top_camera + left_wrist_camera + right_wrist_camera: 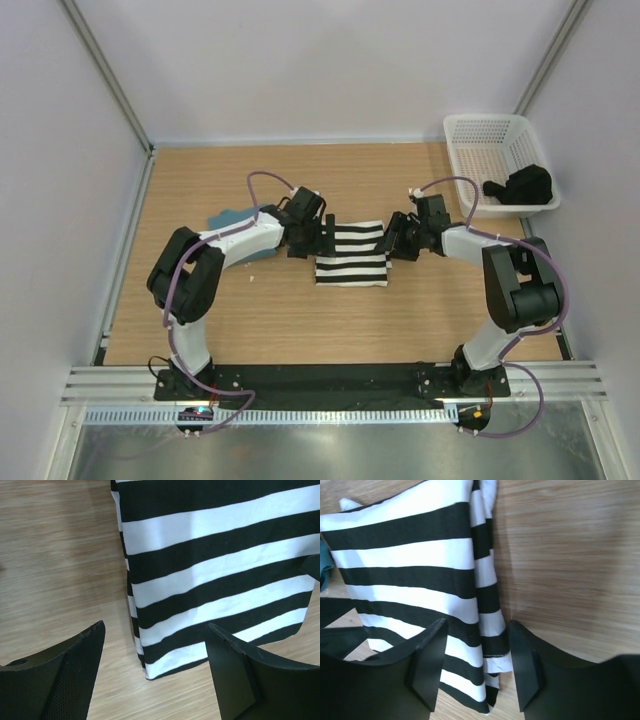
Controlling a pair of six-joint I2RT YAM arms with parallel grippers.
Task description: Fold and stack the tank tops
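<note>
**A:** What do we read from the top view?

**B:** We find the striped tank top [352, 255] folded into a rectangle, lying flat on the surface [200, 310]. The left tool [305, 237] sits at its left edge and the right tool [392, 240] at its right edge. The teal tank top [230, 217] lies just left of the striped one, partly hidden by the left arm. A white basket [480, 135] stands well to its right, with a dark item [525, 187] inside.

**A:** And the left wrist view?

**B:** We see the left tool [155, 630] spread wide, gripping nothing. One corner of the striped tank top [215, 570] lies under the gap, on the surface [60, 555].

**A:** The right wrist view?

**B:** We see the right tool [476, 625] spread, straddling the layered edge of the striped tank top [405, 555]. We see no pinch on the cloth. A sliver of the teal tank top [323, 567] shows beyond the striped one.
</note>
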